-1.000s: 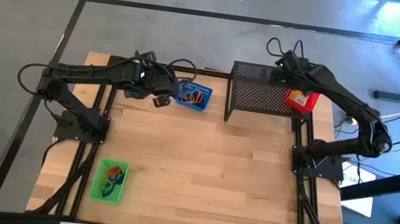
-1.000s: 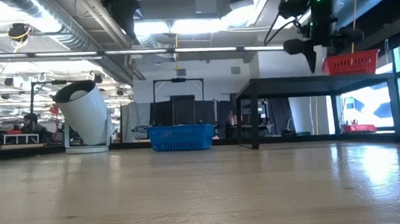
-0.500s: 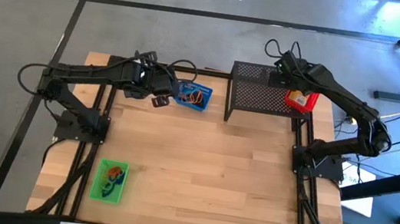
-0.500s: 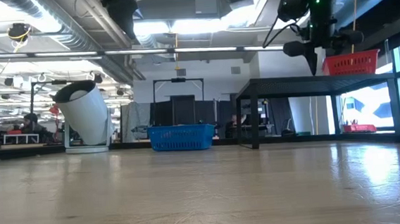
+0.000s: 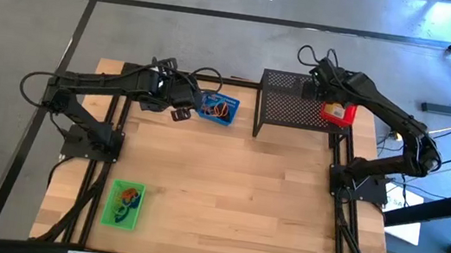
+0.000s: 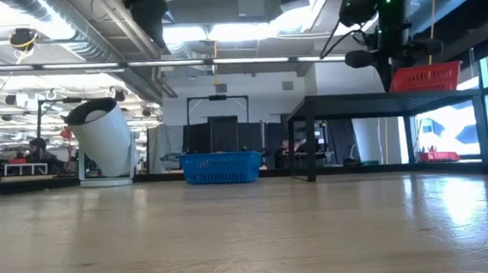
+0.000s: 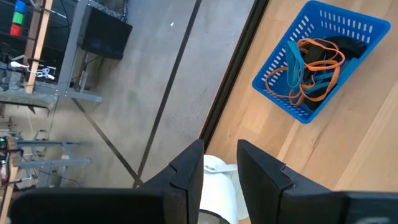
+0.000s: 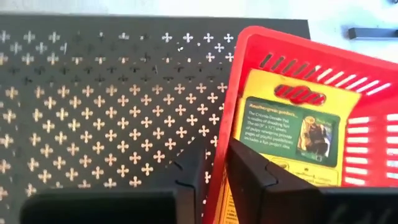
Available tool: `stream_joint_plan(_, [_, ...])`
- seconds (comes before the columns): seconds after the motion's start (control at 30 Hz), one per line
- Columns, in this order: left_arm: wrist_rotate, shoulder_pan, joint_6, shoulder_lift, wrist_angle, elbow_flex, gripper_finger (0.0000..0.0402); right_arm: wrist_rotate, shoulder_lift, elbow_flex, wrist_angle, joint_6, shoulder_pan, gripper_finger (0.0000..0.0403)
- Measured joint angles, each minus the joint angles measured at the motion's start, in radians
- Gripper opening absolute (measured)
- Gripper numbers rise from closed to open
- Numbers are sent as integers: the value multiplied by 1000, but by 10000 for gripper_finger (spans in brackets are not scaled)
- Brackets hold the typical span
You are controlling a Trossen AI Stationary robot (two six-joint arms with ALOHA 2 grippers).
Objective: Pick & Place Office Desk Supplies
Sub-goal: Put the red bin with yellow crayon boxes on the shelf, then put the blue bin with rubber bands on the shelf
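The right gripper point(image 8: 214, 177) sits on top of the black mesh rack point(image 5: 298, 108) at the table's far right corner, its fingers drawn narrow around the left wall of the red tray point(image 8: 292, 93), one finger outside the rim and one inside. The right wrist view suggests the wall is pinched between them, though whether the grip is fully firm is hard to judge there. Inside the tray lies the small yellow box point(image 8: 292, 134), printed face up.

To do this step well, the pinch should be seated low enough on the wall that the tray does not pivot when it leaves the rack. A straight lift before any sideways travel would keep the tray's base from catching the mesh. Holding it level matters, since a tray gripped by one wall will want to tip and the box could slide out.

The left gripper point(image 7: 219, 168) hovers at the far edge of the table, left of the rack, part open and empty. The blue tray point(image 5: 217, 107) lies just beside it on the table, holding orange and teal band loops point(image 7: 311, 62). The green tray point(image 5: 124, 203) rests near the table's near left corner, with small items inside.
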Motion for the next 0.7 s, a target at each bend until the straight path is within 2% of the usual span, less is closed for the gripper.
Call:
stream_joint_plan(0.2, [0,0,0,0,0,0,90,-3,0,0,-6,-117,0,59])
stream_joint_plan(0.47, [0,0,0,0,0,0,90,-25,0,9,-9,-131,0,61])
stream_joint_plan(0.57, [0,0,0,0,0,0,90,-61,0,34,-7,-153,0,77])
stream_joint_plan(0.7, [0,0,0,0,0,0,90,-54,0,71,-7,-156,0,116])
